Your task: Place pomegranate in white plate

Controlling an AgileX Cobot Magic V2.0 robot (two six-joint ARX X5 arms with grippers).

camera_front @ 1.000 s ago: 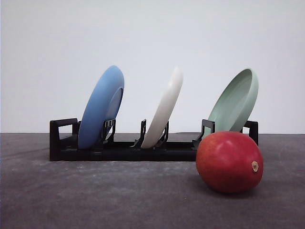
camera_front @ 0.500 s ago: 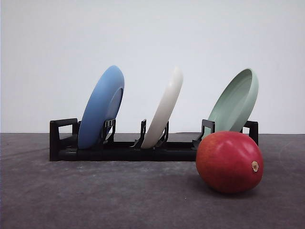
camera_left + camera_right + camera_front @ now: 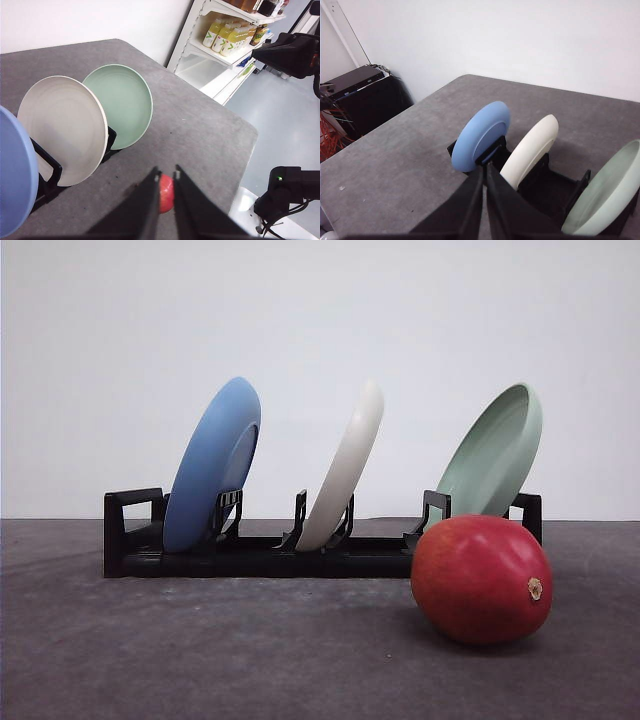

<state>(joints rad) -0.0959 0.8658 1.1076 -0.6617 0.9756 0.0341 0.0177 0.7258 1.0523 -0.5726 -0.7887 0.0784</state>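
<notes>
The red pomegranate (image 3: pixel 481 579) lies on the dark table at the front right, its tan nub facing right, close in front of the rack's right end. The white plate (image 3: pixel 345 470) stands on edge in the rack's middle slot, leaning right. In the left wrist view my left gripper (image 3: pixel 166 171) hangs high over the table, its fingers drawn to a narrow slit with nothing held. The pomegranate (image 3: pixel 166 194) shows far below through that slit, and the white plate (image 3: pixel 62 127) is off to the side. My right gripper (image 3: pixel 484 167) is shut and empty, high above the table.
A black dish rack (image 3: pixel 250 558) crosses the table's middle. It also holds a blue plate (image 3: pixel 212 465) on the left and a pale green plate (image 3: pixel 495 455) on the right, just behind the fruit. A shelf with bottles (image 3: pixel 227 35) stands beyond the table's edge.
</notes>
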